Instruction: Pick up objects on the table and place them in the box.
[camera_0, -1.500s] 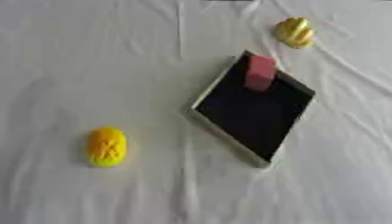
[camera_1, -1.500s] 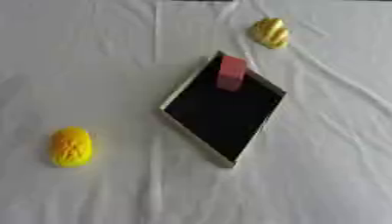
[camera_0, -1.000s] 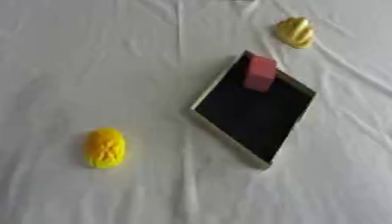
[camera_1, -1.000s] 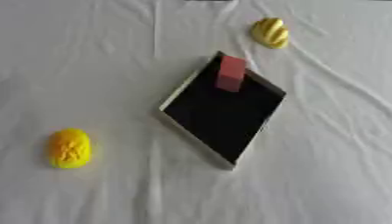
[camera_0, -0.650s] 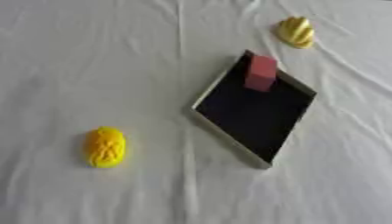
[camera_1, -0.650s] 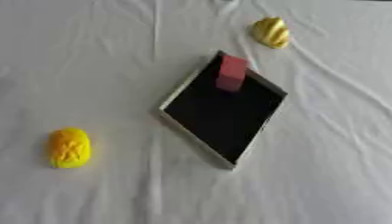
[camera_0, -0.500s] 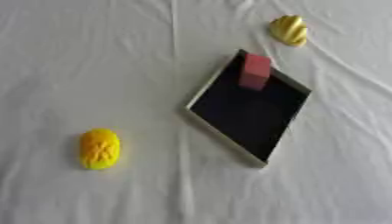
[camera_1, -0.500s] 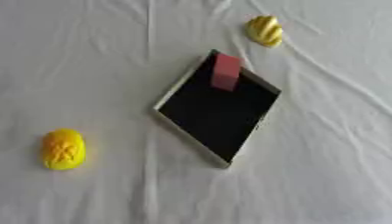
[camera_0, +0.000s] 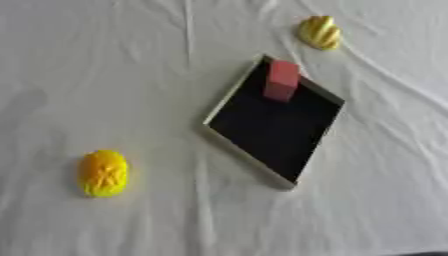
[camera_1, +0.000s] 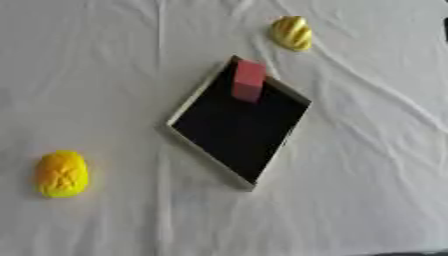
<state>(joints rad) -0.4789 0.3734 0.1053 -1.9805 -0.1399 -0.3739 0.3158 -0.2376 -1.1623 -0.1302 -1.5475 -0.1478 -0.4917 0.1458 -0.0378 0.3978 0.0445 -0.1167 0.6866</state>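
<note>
A shallow box (camera_0: 229, 102) with a black inside and pale rim lies turned like a diamond in the middle of the white cloth. A red block (camera_0: 282, 80) stands inside it at its far corner. A yellow ridged object (camera_0: 319, 32) lies on the cloth beyond the box, at the upper right. A rounder yellow object (camera_0: 104, 173) with a criss-cross pattern lies at the lower left, well apart from the box. Neither of my hands shows in either view.
A white wrinkled cloth (camera_0: 385, 165) covers the whole table, with folds running from the upper middle and across the right. A dark strip shows at the bottom right edge (camera_1: 411, 253).
The whole picture has drifted slightly left and tilted a little, so the camera has moved. The box, the block and both yellow objects keep their places on the cloth.
</note>
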